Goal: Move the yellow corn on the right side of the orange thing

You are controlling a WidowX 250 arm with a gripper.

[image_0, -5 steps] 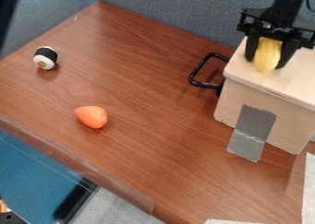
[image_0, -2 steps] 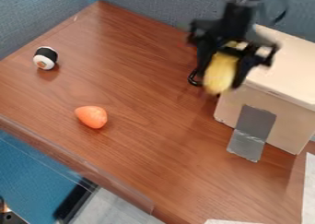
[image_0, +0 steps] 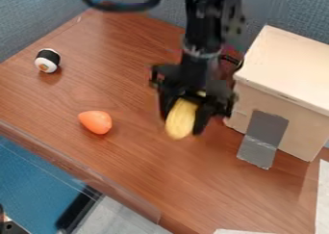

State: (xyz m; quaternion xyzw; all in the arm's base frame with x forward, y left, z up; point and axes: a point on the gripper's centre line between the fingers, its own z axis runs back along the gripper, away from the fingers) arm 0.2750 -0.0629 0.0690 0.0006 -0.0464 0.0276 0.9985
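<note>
Carefully down: claw (image_0: pixel 183 124) with corn (image_0: pixel 181 117), right of the orange thing

A black claw is closed around yellow corn, one finger along each side. The corn hangs with its lower end free, a little to the right of the orange thing (image_0: pixel 95 122) and apart from it, over a brown wooden surface (image_0: pixel 135 165). A pale box (image_0: pixel 283 71) stands on the far side of the claw.

The step in hand looks to be the lowering. It seems best to go straight down, or a touch toward the orange thing, without bumping it. The free end will probably land first, so the grip should ease only once the corn has support; being rounded, it could roll if dropped.
</note>
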